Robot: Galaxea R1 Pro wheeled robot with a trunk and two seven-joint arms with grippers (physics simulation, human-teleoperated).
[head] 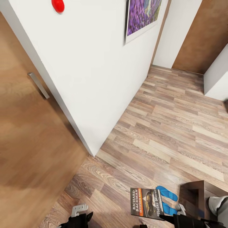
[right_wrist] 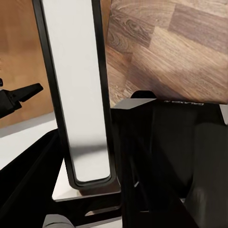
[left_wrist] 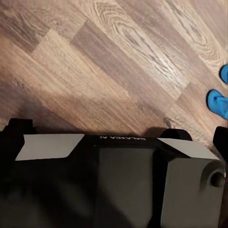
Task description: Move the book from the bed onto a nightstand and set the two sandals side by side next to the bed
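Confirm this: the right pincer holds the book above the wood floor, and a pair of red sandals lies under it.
Not quite. The sandals are bright blue, not red, as the head view shows. The rest stands: the book is held by the right pincer above the wood floor.

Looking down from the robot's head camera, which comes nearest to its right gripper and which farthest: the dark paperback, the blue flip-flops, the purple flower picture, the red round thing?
1. Dark paperback book, at the right gripper, apparently held.
2. Bright blue flip-flops, on the wood floor just beyond the book.
3. Purple flower picture, high on the white wall ahead.
4. Red round object, on the wall, far left.
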